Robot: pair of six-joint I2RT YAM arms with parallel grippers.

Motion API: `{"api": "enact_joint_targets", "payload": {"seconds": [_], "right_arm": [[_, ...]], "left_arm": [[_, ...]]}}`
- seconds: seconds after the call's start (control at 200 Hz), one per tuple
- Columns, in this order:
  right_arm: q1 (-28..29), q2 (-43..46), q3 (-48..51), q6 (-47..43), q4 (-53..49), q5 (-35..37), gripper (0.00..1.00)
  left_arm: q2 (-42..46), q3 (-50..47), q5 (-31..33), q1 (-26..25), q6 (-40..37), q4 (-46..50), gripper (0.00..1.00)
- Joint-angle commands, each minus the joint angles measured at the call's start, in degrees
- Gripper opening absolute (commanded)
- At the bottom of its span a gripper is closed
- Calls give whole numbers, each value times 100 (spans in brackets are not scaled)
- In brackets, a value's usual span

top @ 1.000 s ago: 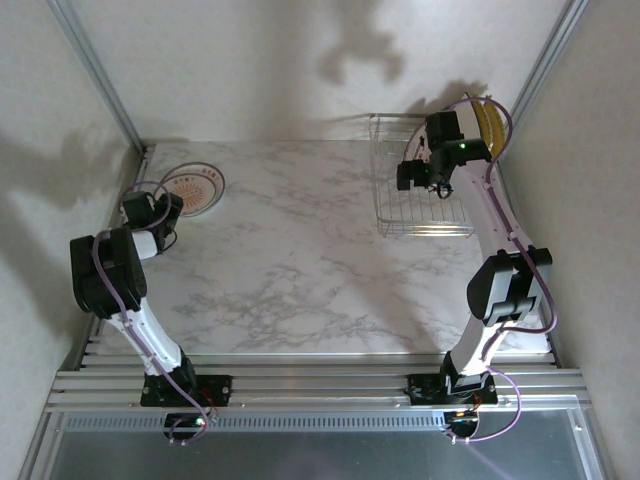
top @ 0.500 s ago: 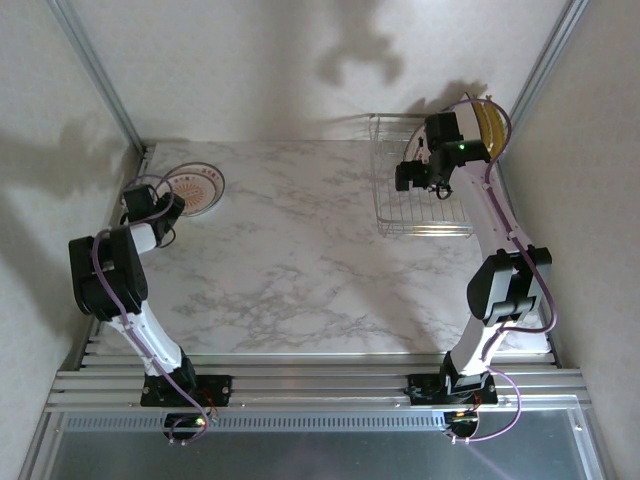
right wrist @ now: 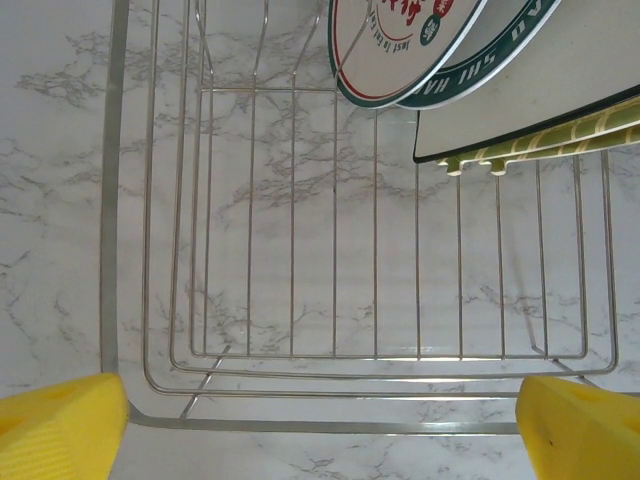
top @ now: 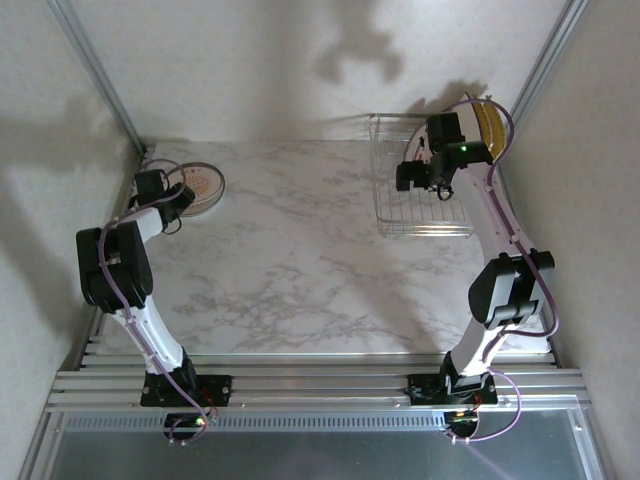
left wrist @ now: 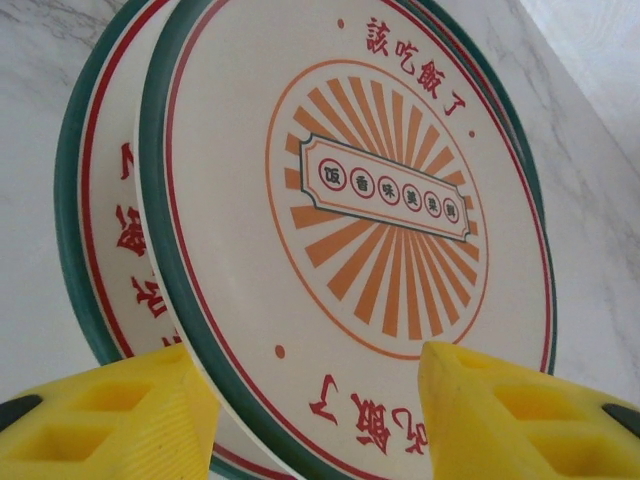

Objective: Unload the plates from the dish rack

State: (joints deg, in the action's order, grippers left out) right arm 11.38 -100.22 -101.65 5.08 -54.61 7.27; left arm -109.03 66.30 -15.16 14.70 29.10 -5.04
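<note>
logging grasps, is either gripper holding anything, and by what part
Nothing is held: left gripper open at the plates, right gripper open over the dish rack.

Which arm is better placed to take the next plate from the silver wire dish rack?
Right. The right gripper, open, hangs over the silver wire dish rack, facing the round white green-rimmed plates standing inside. The left gripper is far across the marble table, at the stacked plates already unloaded.

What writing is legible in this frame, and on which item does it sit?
"該吃飯了": red, along the rim of the top round plate, left wrist view.
Centre banner on it: six small characters, beginning "饭香味美".
Round plates in the dish rack: lettering cropped, "SHI HA" readable.
</note>
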Motion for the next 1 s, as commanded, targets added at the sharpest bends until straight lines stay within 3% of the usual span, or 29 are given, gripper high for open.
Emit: {"api": "enact_joint_targets", "payload": {"seconds": [0.0,0.471,0.731,0.871,0.991], "right_arm": [[-39,191,66,-86,67,-70,99],[-34,230,75,-104,70,-94,99],[-70,81,-122,-104,47,-71,99],[-141,-296,-658,-132,-34,-60,99],[-211,-873,-1369,-147,-146,-24,99]], "left_arm": [[-111,129,212,-27,-272,240,54],[-64,179,720,-25,-760,792,60],[408,206,1208,-128,-1135,1308,76],[1008,390,1323,-453,-1332,1754,99],[1319,844,1293,-788,-1515,2356,100]]}}
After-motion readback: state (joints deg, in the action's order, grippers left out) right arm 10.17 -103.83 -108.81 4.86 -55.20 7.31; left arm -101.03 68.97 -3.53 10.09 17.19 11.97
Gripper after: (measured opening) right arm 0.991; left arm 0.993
